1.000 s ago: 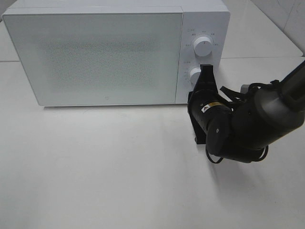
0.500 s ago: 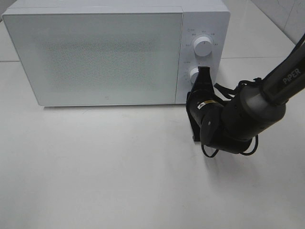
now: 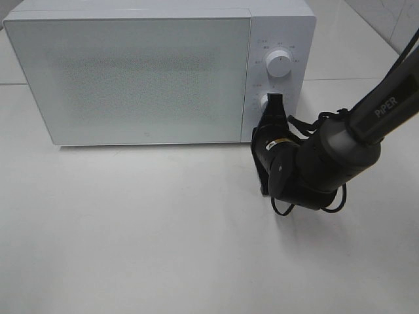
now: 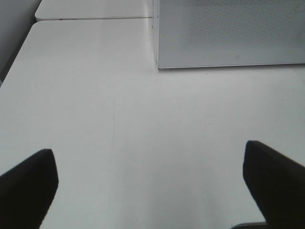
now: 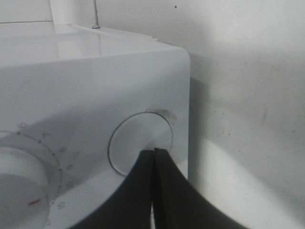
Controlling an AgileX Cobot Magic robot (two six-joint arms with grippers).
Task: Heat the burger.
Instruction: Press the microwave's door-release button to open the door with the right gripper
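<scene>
The burger is out of view. The white microwave (image 3: 137,78) stands at the back with its door closed. My right gripper (image 3: 274,100) is shut and empty, its fingertips (image 5: 155,164) pressed together against the control panel at a flat round button (image 5: 138,143), next to a dial (image 5: 21,176). In the exterior high view the tips overlap the lower dial (image 3: 265,103), below the upper dial (image 3: 280,63). My left gripper (image 4: 152,186) is open and empty over bare table in front of the microwave's lower left corner (image 4: 157,64); it does not show in the exterior high view.
The white table (image 3: 131,229) spreads in front of the microwave. The right arm's black body and cables (image 3: 314,170) hang low over the table right of the control panel. A table seam (image 4: 95,18) runs behind.
The right gripper has shifted a little left and closer to the control panel, its tips now over the lower dial. The arm's forearm has swung up and back. The microwave has not moved.
</scene>
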